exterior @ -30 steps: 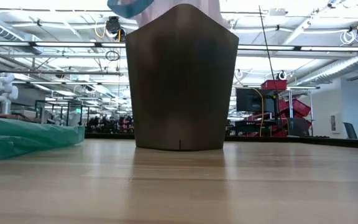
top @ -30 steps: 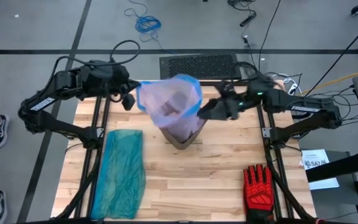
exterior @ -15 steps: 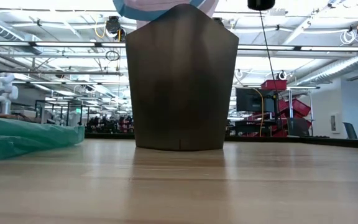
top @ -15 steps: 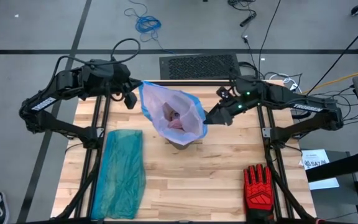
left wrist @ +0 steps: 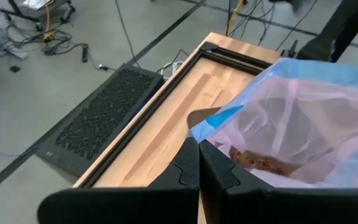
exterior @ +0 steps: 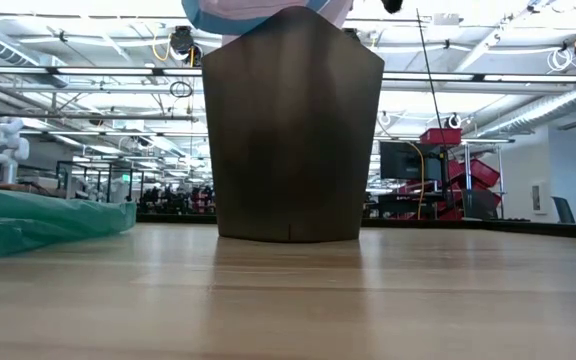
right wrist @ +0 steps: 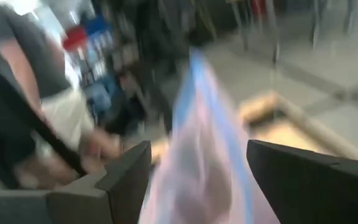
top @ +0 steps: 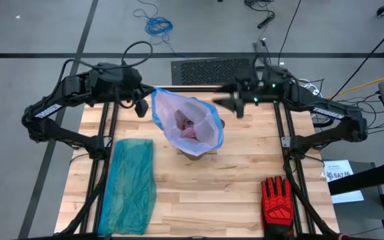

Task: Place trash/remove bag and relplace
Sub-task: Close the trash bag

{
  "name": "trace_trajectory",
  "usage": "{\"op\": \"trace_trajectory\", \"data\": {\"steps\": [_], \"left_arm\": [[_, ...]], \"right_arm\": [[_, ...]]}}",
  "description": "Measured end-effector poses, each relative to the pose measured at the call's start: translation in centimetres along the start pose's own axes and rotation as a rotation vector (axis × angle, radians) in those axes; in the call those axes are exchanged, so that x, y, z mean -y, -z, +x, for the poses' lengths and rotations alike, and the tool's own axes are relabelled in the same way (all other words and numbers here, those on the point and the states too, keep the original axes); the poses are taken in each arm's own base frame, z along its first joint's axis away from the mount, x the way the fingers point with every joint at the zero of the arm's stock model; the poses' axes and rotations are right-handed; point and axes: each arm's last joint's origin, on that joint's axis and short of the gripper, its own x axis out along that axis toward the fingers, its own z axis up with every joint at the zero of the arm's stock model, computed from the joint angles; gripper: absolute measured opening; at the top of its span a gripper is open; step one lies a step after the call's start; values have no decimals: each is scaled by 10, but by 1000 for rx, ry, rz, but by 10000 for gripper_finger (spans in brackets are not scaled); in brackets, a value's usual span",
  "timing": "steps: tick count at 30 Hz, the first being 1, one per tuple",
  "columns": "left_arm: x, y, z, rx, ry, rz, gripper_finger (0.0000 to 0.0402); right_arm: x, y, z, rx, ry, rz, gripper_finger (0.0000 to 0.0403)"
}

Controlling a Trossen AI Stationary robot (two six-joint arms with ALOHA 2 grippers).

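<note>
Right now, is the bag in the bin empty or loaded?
Loaded. The bag stands open in the bin, and brown trash lies inside it. There is still plenty of room above it.

Both arms are dark, jointed links with white lettering on the forearm segments and black cables looping off the shoulders. The left gripper [left wrist: 199,171] has matte black, angular fingers. A small green light glows on the right arm's wrist.

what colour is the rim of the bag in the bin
Bright blue, on a pinkish-lavender bag; it shows best in the high view.
</note>
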Motion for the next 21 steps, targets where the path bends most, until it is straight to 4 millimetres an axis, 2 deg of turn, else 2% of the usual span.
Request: {"op": "trace_trajectory", "data": {"steps": [3,6,12,17,21], "left_arm": [[2,-3,6,16,16,-8,0],[5,-7,13,29,47,-12,0],[11,-11,35,15,84,-5,0],[15,-11,50,-13,89,2,0],[15,-11,55,-24,87,5,0]], "right_arm": [[6,-13,15,150,-29,-56,256],[14,-19,36,174,-2,-111,245],[11,-34,80,19,45,-252,198],[-3,-48,102,-122,169,-402,174],[-11,-49,118,-221,183,-446,169]]}}
